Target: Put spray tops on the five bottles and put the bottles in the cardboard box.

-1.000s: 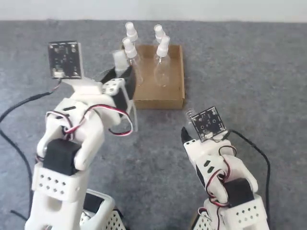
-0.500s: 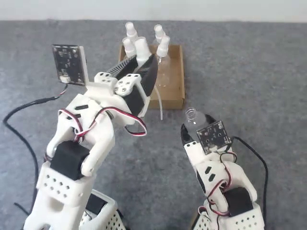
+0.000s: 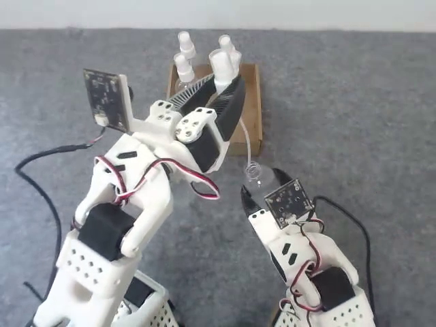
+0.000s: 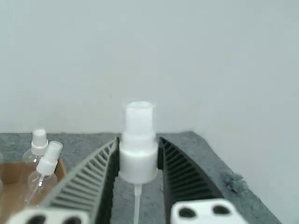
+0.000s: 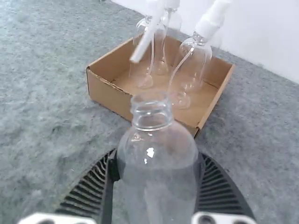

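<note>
The cardboard box [image 3: 249, 102] is sitting at the far side of the grey surface [image 3: 354, 102], and capped bottles [image 5: 192, 60] are standing upright inside it, spray heads up. The left gripper [image 4: 138, 141] is hovering above the box's near edge, its fingers clenched on a white spray top [image 4: 138, 144], whose thin dip tube [image 3: 245, 136] is dangling down in front of the box. The left arm is covering the box's near left corner in the high view. On this side of the box, the right gripper [image 5: 156, 164] is grasping an uncapped clear bottle [image 5: 156, 154], upright with its open neck close to the tube's lower end.
</note>
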{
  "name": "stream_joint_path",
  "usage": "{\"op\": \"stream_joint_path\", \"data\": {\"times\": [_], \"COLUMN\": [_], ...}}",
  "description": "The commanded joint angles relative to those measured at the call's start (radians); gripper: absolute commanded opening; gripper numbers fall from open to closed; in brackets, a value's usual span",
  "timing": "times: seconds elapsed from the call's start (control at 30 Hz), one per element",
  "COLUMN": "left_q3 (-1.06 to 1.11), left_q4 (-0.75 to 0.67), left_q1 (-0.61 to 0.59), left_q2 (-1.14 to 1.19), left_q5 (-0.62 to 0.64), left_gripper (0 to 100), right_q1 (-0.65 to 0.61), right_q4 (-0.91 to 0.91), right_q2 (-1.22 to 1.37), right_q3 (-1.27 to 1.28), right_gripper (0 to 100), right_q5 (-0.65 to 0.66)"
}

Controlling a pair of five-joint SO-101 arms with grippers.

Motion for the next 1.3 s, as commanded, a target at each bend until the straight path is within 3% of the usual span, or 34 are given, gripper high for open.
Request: {"op": "stream_joint_path", "data": {"times": [0.0,0.2,1.03,1.27], "left_q3": [0.025,0.117,0.352,0.407], "left_q4": [-0.077,-0.149,-0.146,-0.146], "left_q1": [0.009,0.006,0.015,0.064], "left_q2": [-0.032,-0.032,-0.034,-0.034], "left_q5": [0.012,0.012,0.006,-0.018], "left_gripper": [1,1,1,1], "right_q1": [-0.012,-0.012,-0.005,0.036], "right_q4": [-0.047,-0.047,-0.039,-0.047], "right_q2": [-0.021,-0.021,-0.021,-0.021], "right_q3": [-0.014,-0.014,-0.014,-0.002], "right_gripper": [12.2,12.2,12.2,12.2], "right_q5": [0.006,0.006,0.006,0.005]}}
